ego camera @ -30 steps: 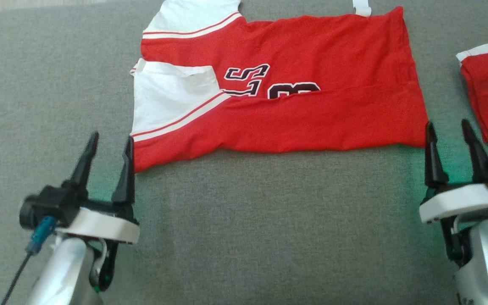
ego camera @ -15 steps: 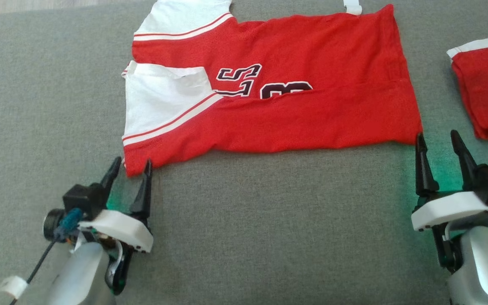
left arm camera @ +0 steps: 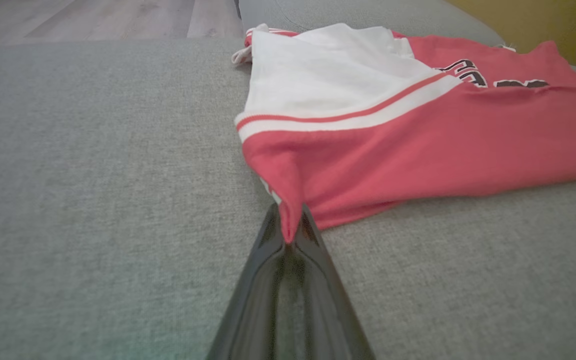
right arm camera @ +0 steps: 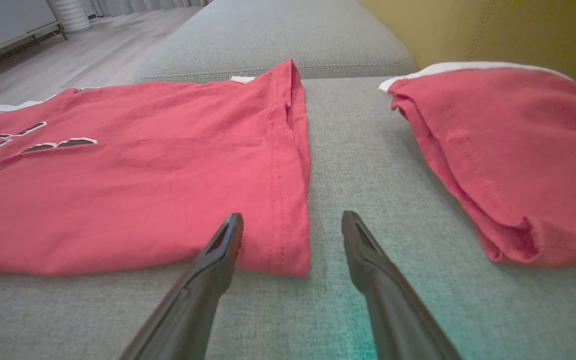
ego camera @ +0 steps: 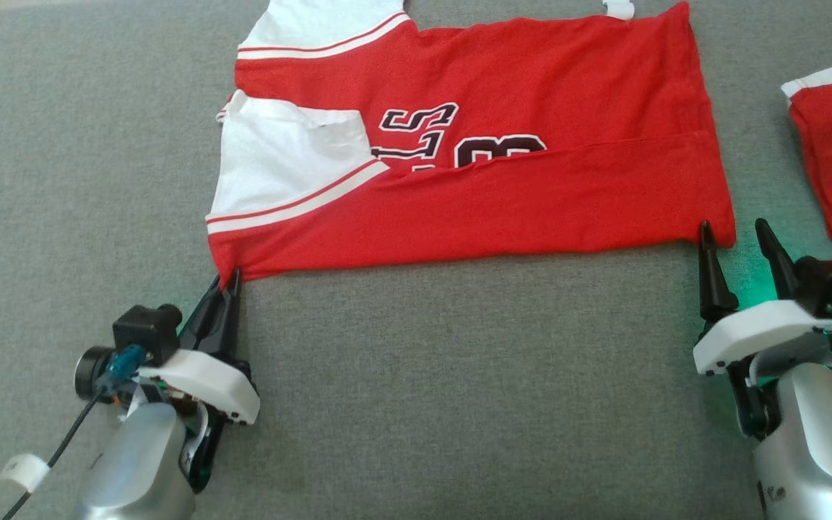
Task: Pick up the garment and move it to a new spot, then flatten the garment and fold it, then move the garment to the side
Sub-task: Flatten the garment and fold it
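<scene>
Jersey (ego camera: 531, 202) lies on the grey sofa cushion (ego camera: 459, 375); left gripper (ego camera: 228, 285) pinches its near-left corner, right gripper (ego camera: 732, 225) gapes wide astride the near-right corner, holding nothing. It should clamp both layers before lifting evenly.

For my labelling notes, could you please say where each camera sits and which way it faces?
Head view: on the head, looking down at the red-and-white sports jersey on the grey fabric cushion; left tool and right tool show.
Left wrist view: along its shut fingers, pinching the jersey's corner.
Right wrist view: along its open fingers.
All share the jersey.
</scene>
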